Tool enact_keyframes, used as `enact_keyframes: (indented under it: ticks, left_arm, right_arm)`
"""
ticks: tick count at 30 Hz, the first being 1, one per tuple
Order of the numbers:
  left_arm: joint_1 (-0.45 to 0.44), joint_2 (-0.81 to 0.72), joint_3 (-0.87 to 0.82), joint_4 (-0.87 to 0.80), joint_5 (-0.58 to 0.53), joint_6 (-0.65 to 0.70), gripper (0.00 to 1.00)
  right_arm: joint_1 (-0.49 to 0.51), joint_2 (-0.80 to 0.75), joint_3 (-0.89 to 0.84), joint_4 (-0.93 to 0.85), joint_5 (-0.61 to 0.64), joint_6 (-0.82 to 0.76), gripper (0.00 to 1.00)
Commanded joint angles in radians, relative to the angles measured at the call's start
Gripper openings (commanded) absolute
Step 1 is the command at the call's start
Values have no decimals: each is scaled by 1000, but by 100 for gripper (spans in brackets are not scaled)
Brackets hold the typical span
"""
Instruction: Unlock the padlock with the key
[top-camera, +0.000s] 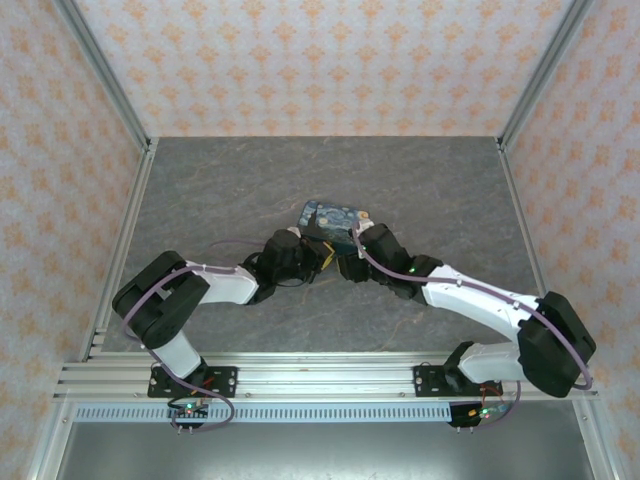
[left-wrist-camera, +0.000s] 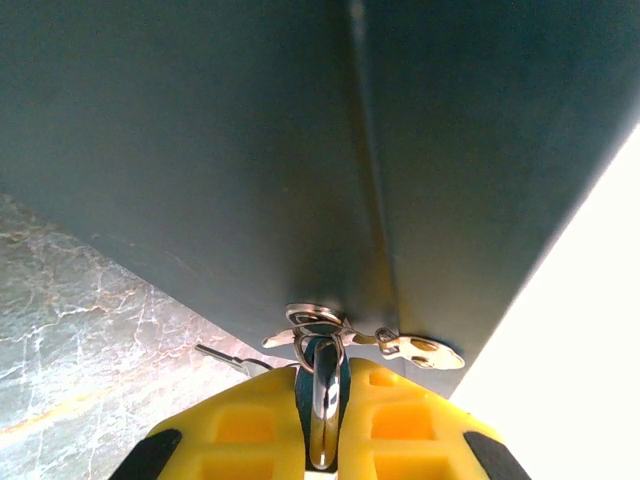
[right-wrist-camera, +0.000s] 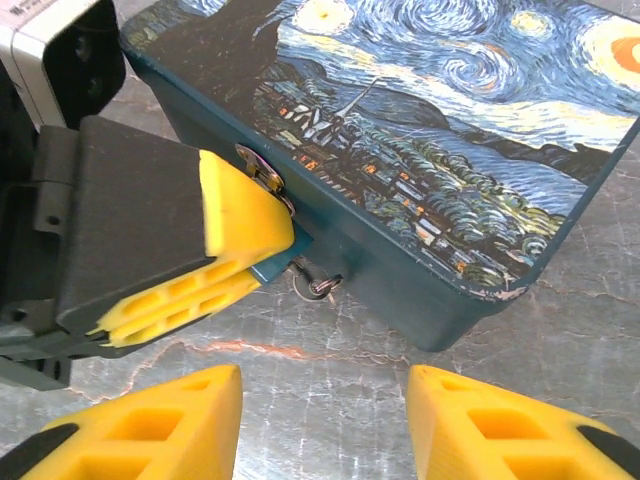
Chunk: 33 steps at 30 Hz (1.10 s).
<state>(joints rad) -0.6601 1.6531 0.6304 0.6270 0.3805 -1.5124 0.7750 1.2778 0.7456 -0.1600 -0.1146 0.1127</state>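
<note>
My left gripper (left-wrist-camera: 322, 430) is shut on the tiny teal-blue padlock (left-wrist-camera: 305, 395). The padlock's metal shackle (left-wrist-camera: 325, 400) runs up between the yellow fingers to the hasp (left-wrist-camera: 318, 322) on the box front. In the right wrist view the same yellow fingers (right-wrist-camera: 240, 225) clamp the padlock (right-wrist-camera: 281, 262). The small silvery key (right-wrist-camera: 320, 283) with its ring sticks out just beyond the padlock's lower corner, over the table; a thin sliver of the key (left-wrist-camera: 224, 357) shows left of the fingers. I cannot tell whether it sits in the lock. My right gripper (right-wrist-camera: 325, 420) stands open a short way in front of the key, holding nothing.
The starry-night painted box (right-wrist-camera: 450, 150) lies on the grey marbled table (right-wrist-camera: 330, 370), behind both grippers (top-camera: 335, 222). In the top view both arms meet at its near side. Metal frame posts and patterned walls enclose the table.
</note>
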Motion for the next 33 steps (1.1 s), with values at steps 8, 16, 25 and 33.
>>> enact_keyframes:
  ticks: [8,16,25,33]
  left_arm:
    - [8,-41,62,-25,55,41,0]
    - [8,-40,63,-21,55,41,0]
    - [8,-36,64,-18,58,41,0]
    - [7,-31,61,-12,62,39,0]
  right_arm:
    - [9,61,-13,71,-3,5,36]
    - [9,81,3,70,27,-2,37]
    - [9,146,47,40,38,-50,37]
    - [9,191,92,40,68,-64,36]
